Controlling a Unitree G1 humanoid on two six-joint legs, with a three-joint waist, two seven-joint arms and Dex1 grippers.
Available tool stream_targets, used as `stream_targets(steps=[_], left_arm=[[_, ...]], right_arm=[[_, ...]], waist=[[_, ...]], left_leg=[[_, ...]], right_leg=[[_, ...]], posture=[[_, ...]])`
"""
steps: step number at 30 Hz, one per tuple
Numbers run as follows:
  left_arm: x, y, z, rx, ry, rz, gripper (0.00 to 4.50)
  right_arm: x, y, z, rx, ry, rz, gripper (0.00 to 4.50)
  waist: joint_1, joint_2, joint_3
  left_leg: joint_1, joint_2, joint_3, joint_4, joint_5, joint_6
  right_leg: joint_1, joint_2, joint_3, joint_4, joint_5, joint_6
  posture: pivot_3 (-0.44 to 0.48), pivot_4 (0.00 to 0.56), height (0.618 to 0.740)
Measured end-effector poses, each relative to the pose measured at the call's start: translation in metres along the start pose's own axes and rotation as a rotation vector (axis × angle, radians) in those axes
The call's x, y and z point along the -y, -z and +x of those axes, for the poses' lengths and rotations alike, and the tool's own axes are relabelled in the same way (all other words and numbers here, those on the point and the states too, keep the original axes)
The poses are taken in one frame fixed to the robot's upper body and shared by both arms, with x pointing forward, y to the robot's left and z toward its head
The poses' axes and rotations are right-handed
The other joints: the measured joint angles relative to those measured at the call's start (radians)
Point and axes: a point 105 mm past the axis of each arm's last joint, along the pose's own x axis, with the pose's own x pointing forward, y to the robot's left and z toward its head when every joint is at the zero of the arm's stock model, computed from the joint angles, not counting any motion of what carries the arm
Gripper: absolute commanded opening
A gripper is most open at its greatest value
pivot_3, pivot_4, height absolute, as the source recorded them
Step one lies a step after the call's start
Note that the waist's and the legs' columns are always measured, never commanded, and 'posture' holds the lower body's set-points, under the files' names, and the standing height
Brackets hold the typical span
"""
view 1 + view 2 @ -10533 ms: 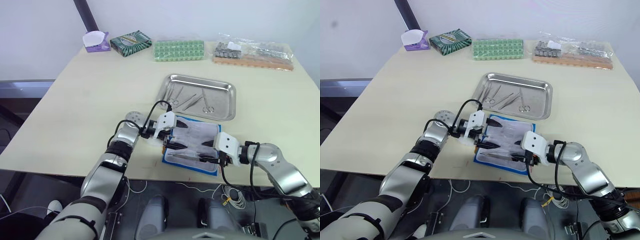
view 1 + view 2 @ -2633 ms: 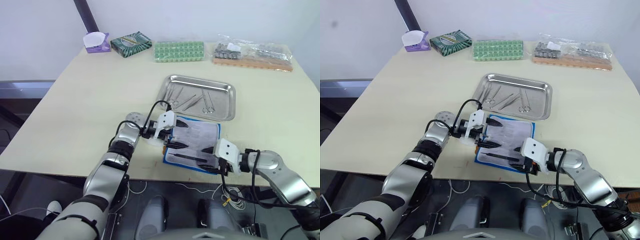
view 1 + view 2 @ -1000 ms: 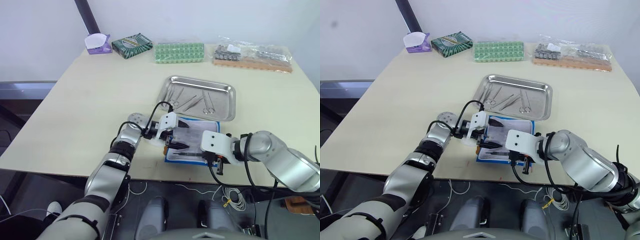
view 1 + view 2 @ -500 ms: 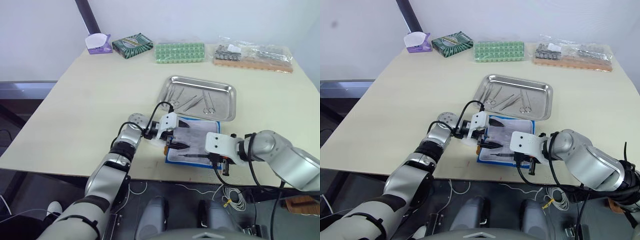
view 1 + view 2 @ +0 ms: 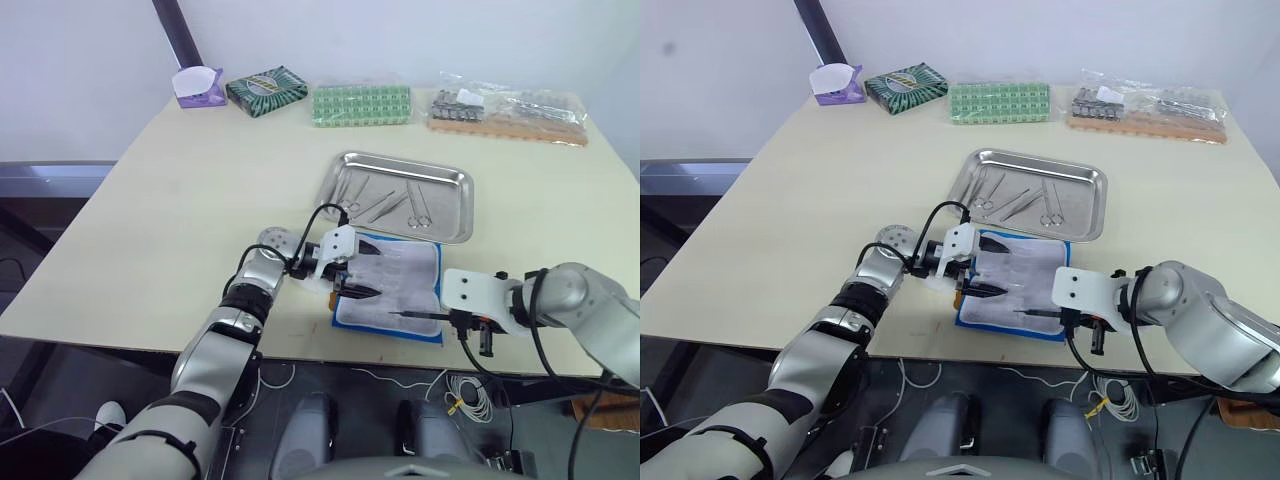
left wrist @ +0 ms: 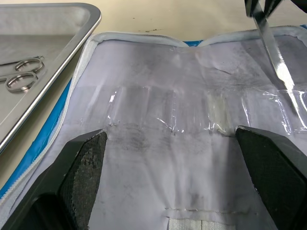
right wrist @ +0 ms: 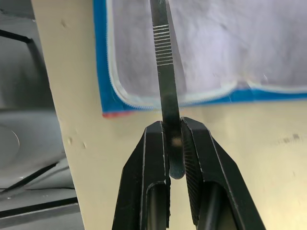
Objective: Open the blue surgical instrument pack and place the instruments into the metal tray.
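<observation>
I had the blue surgical instrument pack (image 5: 390, 290) lying unfolded near the front edge of the counter (image 5: 200, 190), its whitish lining facing up, just in front of the metal tray (image 5: 400, 193). My left arm reached in from the left, forearm low over the counter and bent at the elbow, so that the left gripper (image 5: 352, 285) sat at the pack's left side with its two black fingers (image 6: 81, 165) spread wide apart over the lining, holding nothing that I could see. My right arm came in from the right along the counter's front edge, the wrist turned so the right gripper (image 7: 173, 158) pointed back toward the pack. Its fingers were pinched together on the end of a slim metal scalpel handle (image 7: 163, 52) with a ribbed grip; the tool stuck out level from the gripper toward the left, its tip over the near right part of the pack's lining. In the left wrist view I saw that same tool (image 6: 273, 52) slanting above the clear plastic. Several instruments (image 5: 385, 200), ring-handled scissors or forceps among them, lay inside the tray. Along the far edge of the counter stood a purple-and-white holder (image 5: 195, 84), a dark green patterned box (image 5: 265, 88), a green grid-patterned pack (image 5: 360, 104) and bagged metal parts (image 5: 505, 107).
</observation>
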Motion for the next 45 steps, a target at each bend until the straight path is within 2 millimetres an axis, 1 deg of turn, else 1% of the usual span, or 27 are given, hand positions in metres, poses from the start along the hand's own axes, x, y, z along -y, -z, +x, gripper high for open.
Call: stream_targets(steps=[3,7,15,18,21,22,23,26,27,29,31,33,34,37,38,39,40,43,45], left_arm=[[0.0,0.0,0.0,0.0,0.0,0.002,4.5],[0.0,0.0,0.001,-0.001,-0.002,0.004,4.5],[-0.001,0.0,0.001,-0.001,-0.007,0.005,4.5],[-0.001,-0.001,0.001,0.0,-0.007,0.005,4.5],[-0.001,-0.001,0.002,0.0,-0.01,0.006,4.5],[-0.001,-0.001,0.002,0.001,-0.01,0.006,4.5],[-0.001,-0.001,0.002,0.0,-0.01,0.007,4.5],[-0.001,-0.001,0.003,0.002,-0.012,0.007,4.5],[-0.002,-0.001,0.002,-0.001,-0.015,0.007,4.5],[-0.002,-0.001,0.002,-0.001,-0.017,0.006,4.5],[-0.002,-0.001,0.003,0.0,-0.017,0.007,4.5],[-0.002,-0.001,0.003,0.001,-0.016,0.007,4.5],[-0.002,-0.002,0.004,0.002,-0.015,0.009,4.5],[-0.002,-0.002,0.004,0.002,-0.016,0.008,4.5],[-0.002,-0.002,0.004,0.002,-0.016,0.009,4.5],[-0.002,-0.001,0.003,0.001,-0.018,0.008,4.5],[-0.002,-0.001,0.003,0.0,-0.018,0.008,4.5],[-0.003,-0.001,0.002,-0.001,-0.023,0.007,4.5],[-0.003,-0.001,0.002,0.0,-0.023,0.007,4.5]], right_arm=[[-0.001,0.011,-0.007,-0.009,0.0,0.04,0.04],[-0.002,0.018,-0.016,0.035,0.001,0.127,0.04],[0.014,-0.008,-0.029,0.358,0.086,0.34,0.04],[0.02,-0.018,-0.027,0.434,0.114,0.405,0.04],[0.034,-0.029,-0.028,0.497,0.178,0.462,0.04],[0.035,-0.03,-0.028,0.499,0.183,0.464,0.04],[0.045,-0.036,-0.027,0.532,0.214,0.501,0.04],[0.054,-0.038,-0.025,0.521,0.25,0.523,0.04],[0.065,-0.042,-0.023,0.512,0.285,0.543,0.04],[0.08,-0.045,-0.022,0.521,0.334,0.587,0.04],[0.094,-0.051,-0.017,0.537,0.36,0.661,0.04],[0.108,-0.049,-0.009,0.519,0.396,0.736,0.04],[0.111,-0.047,-0.007,0.507,0.41,0.756,0.04],[0.128,-0.031,0.007,0.442,0.481,0.874,0.04],[0.129,-0.03,0.008,0.439,0.485,0.882,0.04],[0.137,-0.03,0.014,0.44,0.499,0.921,0.04],[0.139,-0.031,0.015,0.447,0.504,0.934,0.04],[0.16,-0.037,0.019,0.478,0.554,1.015,0.04],[0.172,-0.036,0.02,0.49,0.59,1.048,0.04]], waist=[[0.002,0.0,0.0],[0.004,0.0,0.0],[0.008,0.0,0.0],[0.008,0.0,0.0],[0.011,0.001,0.0],[0.011,0.002,0.0],[0.011,0.002,0.0],[0.016,0.004,-0.001],[0.014,0.004,-0.001],[0.015,0.005,-0.001],[0.016,0.006,-0.002],[0.018,0.006,-0.002],[0.019,0.006,-0.002],[0.018,0.007,-0.002],[0.018,0.007,-0.002],[0.014,0.008,-0.002],[0.013,0.008,-0.002],[0.008,0.009,-0.002],[0.008,0.009,-0.002]], left_leg=[[0.0,0.0,0.0,0.0,0.0,0.0],[-0.001,0.0,-0.001,0.0,0.0,0.0],[-0.001,-0.001,-0.002,0.0,0.0,0.001],[-0.001,-0.001,-0.002,0.0,0.001,0.001],[-0.002,-0.001,-0.003,0.0,0.001,0.001],[-0.002,-0.001,-0.003,0.0,0.001,0.001],[-0.002,-0.001,-0.002,0.0,0.001,0.002],[-0.002,-0.001,-0.003,0.0,0.001,0.002],[-0.002,-0.001,-0.002,0.0,0.001,0.002],[-0.002,-0.002,-0.002,0.0,0.001,0.002],[-0.003,-0.002,-0.002,0.0,0.001,0.002],[-0.003,-0.002,-0.002,0.0,0.001,0.002],[-0.004,-0.002,-0.002,0.0,0.001,0.002],[-0.004,-0.003,-0.001,0.0,0.001,0.003],[-0.004,-0.003,-0.001,0.0,0.001,0.003],[-0.004,-0.003,-0.001,0.0,0.002,0.003],[-0.004,-0.002,-0.001,0.0,0.002,0.003],[-0.003,-0.002,0.0,0.0,0.002,0.003],[-0.003,-0.002,0.0,0.0,0.002,0.003]], right_leg=[[0.0,0.0,0.0,0.0,0.0,0.0],[0.0,0.0,-0.001,-0.001,0.0,0.0],[0.001,0.0,-0.002,-0.001,0.0,0.0],[0.0,0.0,-0.002,-0.001,0.0,0.0],[0.0,0.0,-0.002,-0.001,0.0,0.0],[0.0,0.0,-0.002,-0.001,0.0,0.0],[0.0,0.001,-0.003,-0.001,0.0,0.0],[0.0,0.001,-0.003,-0.001,0.0,0.0],[-0.001,0.001,-0.003,-0.001,0.0,0.0],[-0.001,0.001,-0.003,-0.001,0.0,0.0],[-0.001,0.002,-0.003,-0.001,0.0,0.0],[-0.001,0.003,-0.003,-0.001,0.0,0.0],[-0.001,0.003,-0.003,-0.001,0.0,0.0],[-0.001,0.003,-0.003,-0.001,0.0,0.0],[0.0,0.003,-0.003,-0.001,0.0,0.0],[0.0,0.003,-0.003,0.0,0.0,0.0],[-0.001,0.003,-0.003,0.001,0.0,0.0],[-0.001,0.004,-0.003,0.002,0.0,-0.001],[0.0,0.004,-0.003,0.002,0.0,-0.001]], posture=[[0.0,0.15,0.74],[0.0,0.15,0.74],[0.0,0.15,0.74],[0.0,0.15,0.74],[0.0,0.15,0.74],[0.0,0.15,0.74],[0.0,0.15,0.74],[0.0,0.15,0.74],[0.0,0.15,0.74],[0.0,0.15,0.74],[0.0,0.15,0.74],[0.0,0.15,0.74],[0.0,0.15,0.74],[0.0,0.15,0.74],[0.0,0.15,0.74],[0.0,0.15,0.74],[0.0,0.15,0.74],[0.0,0.15,0.74],[0.0,0.15,0.74]])
